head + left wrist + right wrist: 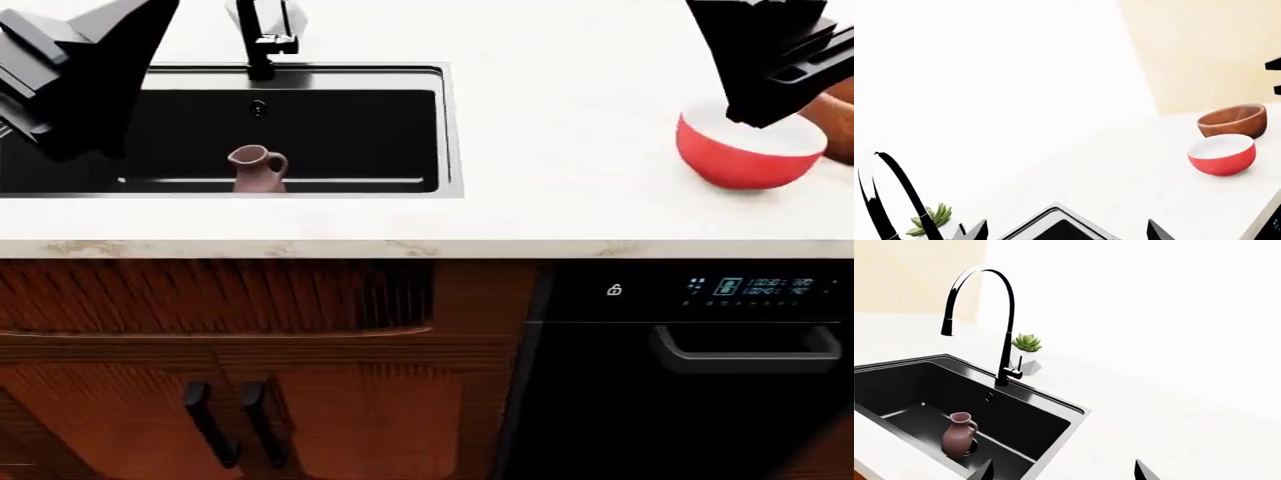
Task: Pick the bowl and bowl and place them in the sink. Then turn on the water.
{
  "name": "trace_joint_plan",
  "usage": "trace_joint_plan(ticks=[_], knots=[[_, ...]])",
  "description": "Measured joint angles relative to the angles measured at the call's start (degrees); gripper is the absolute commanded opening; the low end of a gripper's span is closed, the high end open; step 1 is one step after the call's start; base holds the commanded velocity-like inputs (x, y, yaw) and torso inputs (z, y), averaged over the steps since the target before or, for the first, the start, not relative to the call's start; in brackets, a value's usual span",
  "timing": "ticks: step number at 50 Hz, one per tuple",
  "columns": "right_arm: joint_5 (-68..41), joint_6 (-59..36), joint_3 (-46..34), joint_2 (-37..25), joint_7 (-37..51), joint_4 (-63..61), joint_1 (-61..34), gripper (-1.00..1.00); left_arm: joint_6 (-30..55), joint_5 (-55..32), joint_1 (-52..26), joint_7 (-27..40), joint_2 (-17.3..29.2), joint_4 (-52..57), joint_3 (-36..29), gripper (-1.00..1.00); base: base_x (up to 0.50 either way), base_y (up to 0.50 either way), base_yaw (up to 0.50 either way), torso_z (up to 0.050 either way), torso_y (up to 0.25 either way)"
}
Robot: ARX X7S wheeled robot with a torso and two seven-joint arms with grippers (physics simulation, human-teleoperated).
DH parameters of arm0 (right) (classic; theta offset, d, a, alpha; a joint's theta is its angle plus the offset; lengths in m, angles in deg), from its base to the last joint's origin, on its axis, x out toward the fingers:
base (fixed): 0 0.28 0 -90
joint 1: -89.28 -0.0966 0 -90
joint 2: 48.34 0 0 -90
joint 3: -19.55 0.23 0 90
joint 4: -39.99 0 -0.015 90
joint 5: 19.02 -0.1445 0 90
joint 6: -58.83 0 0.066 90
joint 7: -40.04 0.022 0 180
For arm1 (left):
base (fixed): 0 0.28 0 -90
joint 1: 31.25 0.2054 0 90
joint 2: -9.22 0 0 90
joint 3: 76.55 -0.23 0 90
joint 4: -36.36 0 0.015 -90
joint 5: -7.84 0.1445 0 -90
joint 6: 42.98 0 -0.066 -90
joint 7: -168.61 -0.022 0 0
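A red bowl [745, 160] with a white inside stands on the white counter at the right. Right behind it is a brown wooden bowl [841, 120], cut off by the picture's edge. The left wrist view shows both, the red bowl [1222, 156] in front of the wooden bowl [1233, 120]. The black sink [451, 130] lies at the left with its tall black tap [264, 35]. My right arm [767, 55] hangs over the red bowl's far rim; the right gripper [1064, 471] is open and empty. My left gripper [1067, 232] is open and empty over the sink's left part.
A small mauve pitcher [256, 167] stands inside the sink near the drain. A potted succulent [1027, 347] sits behind the tap. Below the counter edge are wooden cabinet doors [214, 400] and a black appliance [694, 380] with a handle.
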Motion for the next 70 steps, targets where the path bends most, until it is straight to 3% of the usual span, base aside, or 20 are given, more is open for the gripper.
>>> trace_joint_plan(ticks=[49,70], knots=[[-3.3,2.9,-0.5,-1.1,0.8,-0.8,1.0,1.0,-1.8,-2.2,-1.1,-1.4,-0.4,2.0,-3.6,1.0,0.01,-0.49,0.0,0.0,0.0],[-4.4,3.7,-1.6,-0.5,1.1,-0.7,0.6,1.0,-2.2,-3.4,-0.1,-0.9,0.1,2.8,-3.3,1.0,0.16,-0.46,0.0,0.0,0.0]])
